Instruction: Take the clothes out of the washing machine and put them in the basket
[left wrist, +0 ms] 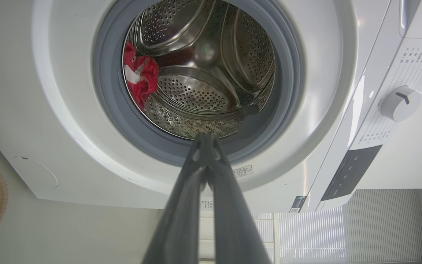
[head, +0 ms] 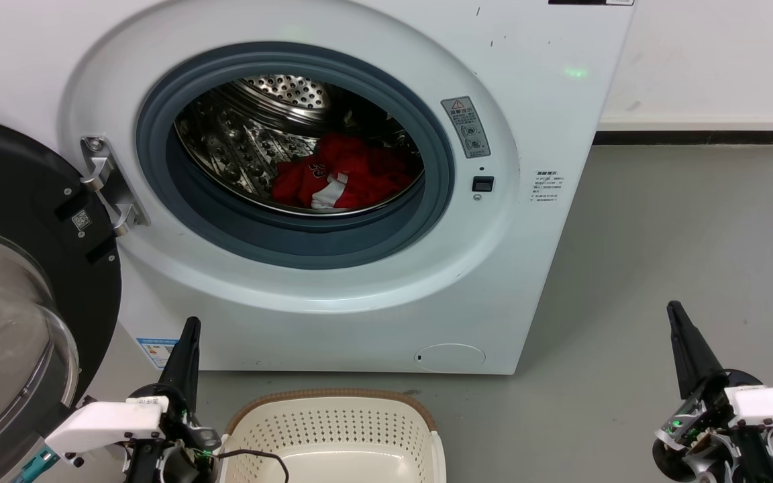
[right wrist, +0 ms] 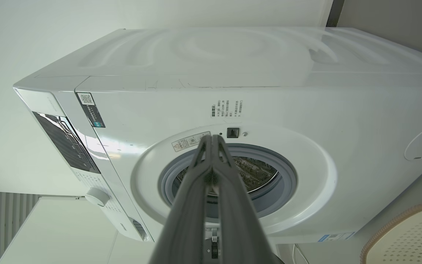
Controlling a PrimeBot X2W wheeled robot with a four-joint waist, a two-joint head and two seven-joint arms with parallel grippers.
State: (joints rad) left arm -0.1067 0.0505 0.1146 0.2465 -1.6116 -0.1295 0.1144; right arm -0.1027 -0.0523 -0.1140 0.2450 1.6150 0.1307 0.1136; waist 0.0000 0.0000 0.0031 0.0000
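1. I see the red clothes [head: 343, 176] bunched in a heap on the bottom of the perforated steel drum [head: 252, 134], towards its front lip and a little right of centre. White trim shows on the near side of the heap.
2. The drum sits inside the grey rubber ring [head: 440, 201] of the white washing machine [head: 527, 268]. The round black-framed glass door [head: 17, 268] stands swung wide open on the machine's left.
3. The cream basket [head: 333, 429] with its brown woven-look rim stands on the grey floor [head: 661, 255], just in front of the machine's base, below the drum opening. I see no clothes in the part that shows.
4. My left gripper [head: 190, 325] is raised to about the height of the drum opening, well above the basket's left rim. Its two dark fingers are pressed together with nothing between them, pointing at the machine's front.
5. My right gripper [head: 674, 307] is over bare floor, well apart from the basket, right of the machine. Its fingers are likewise pinched together and empty.
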